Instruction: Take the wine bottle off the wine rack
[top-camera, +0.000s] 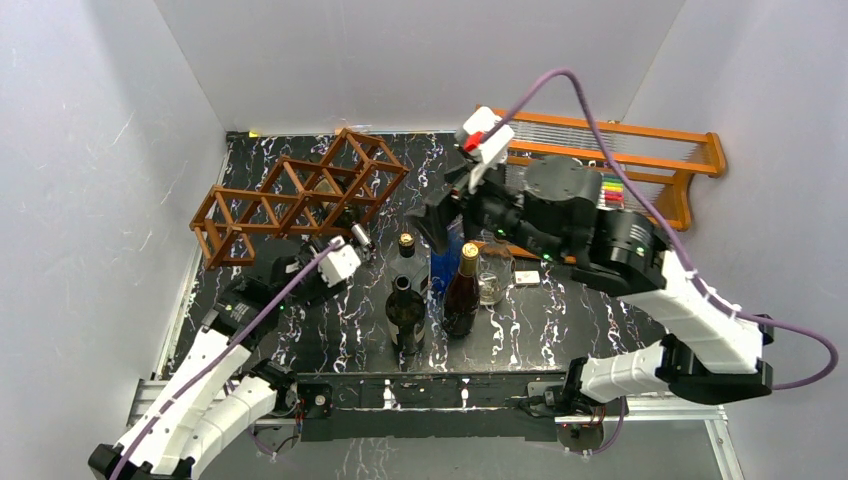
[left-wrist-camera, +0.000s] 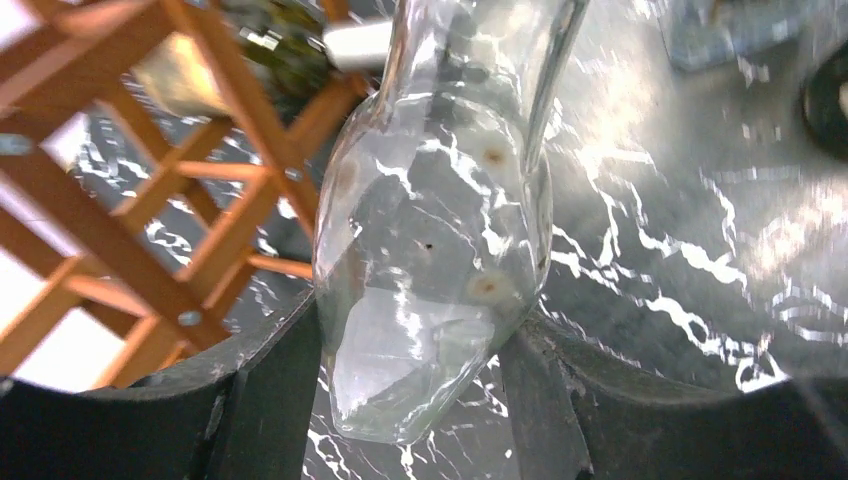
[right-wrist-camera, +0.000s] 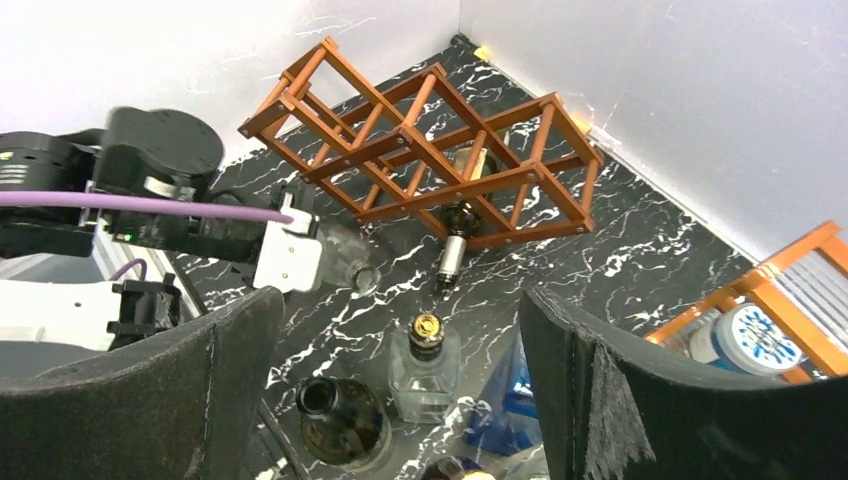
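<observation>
Seen from above, the wine rack (top-camera: 300, 190) sits askew at the back left of the table. An arm reaches to its near corner, but the gripper hides what that arm holds. The left wrist camera settles it for us. The left gripper (left-wrist-camera: 412, 340) is closed on a clear bottle (left-wrist-camera: 430, 250), with both fingers (left-wrist-camera: 275, 385) pressed against its sides. The bottle's body is toward the camera and its neck points away, with the rack just to its left. We cannot tell whether it rests on the table.

The right wrist view shows the wine bottle (right-wrist-camera: 456, 240) plainly. It is dark and lies in a lower cell of the rack, its silver-capped neck poking out toward the table.

The right gripper (right-wrist-camera: 400, 330) hangs wide open above a cluster of standing bottles (top-camera: 405, 300) at mid-table.
</observation>
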